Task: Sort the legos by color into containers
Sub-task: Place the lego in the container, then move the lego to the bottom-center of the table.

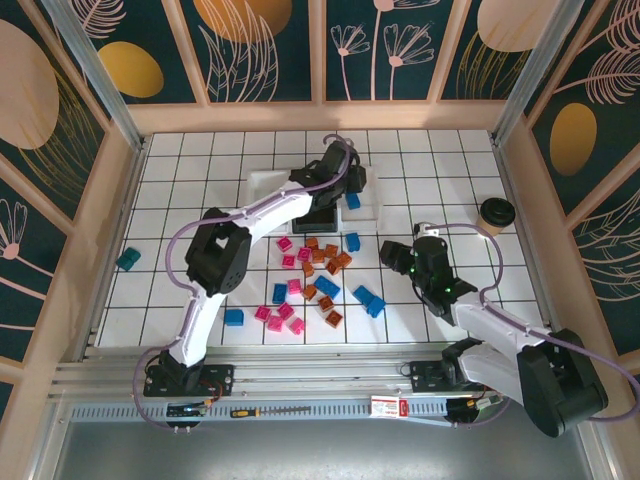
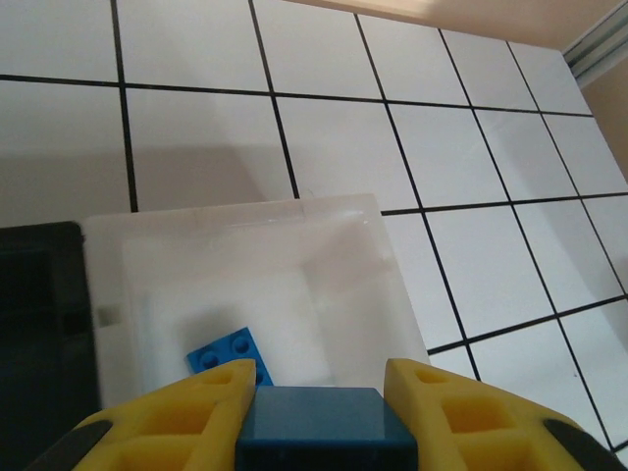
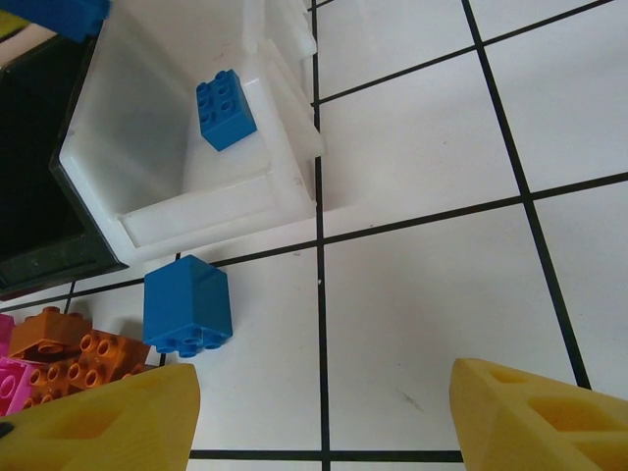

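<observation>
Teal block: a lone teal block (image 1: 128, 260) lies on the tiled floor (image 1: 450, 170) near the left wall, well apart from everything else.
Stray blue brick: a stray blue brick (image 1: 233, 317) sits just beside the lower link of the left arm (image 1: 205, 310), left of the main pile.
Left white tray: the left white tray (image 1: 265, 188) stands at the far middle of the floor, partly under the left arm. What it holds cannot be told.
Pink bricks: the pink bricks (image 1: 275, 318) gather at the near left of the pile, with a few more farther up.
Black tray: the black tray (image 2: 39, 324) stands between the two white trays, its wall against the right one.
Orange bricks: the orange bricks (image 1: 325, 262) are strewn through the middle of the pile.
Right white tray: the right white tray (image 2: 235, 211) has one flat blue brick (image 2: 231, 355) inside, studs up.
Left gripper: the left gripper (image 2: 322, 391) hangs over the right white tray, its yellow fingers narrow and clamped on a dark blue brick (image 2: 324, 432).
Tipped blue brick: a tipped blue brick (image 3: 186, 304) lies on its side on the floor, just outside the right white tray's near wall.
Blue bricks: more blue bricks (image 1: 368, 300) lie at the right edge of the pile.
Right gripper: the right gripper (image 3: 324, 383) hovers over bare tiles right of the pile, fingers spread wide, holding nothing.
Paper cup: a tan paper cup (image 1: 495, 213) with a dark lid stands upright near the right wall.
</observation>
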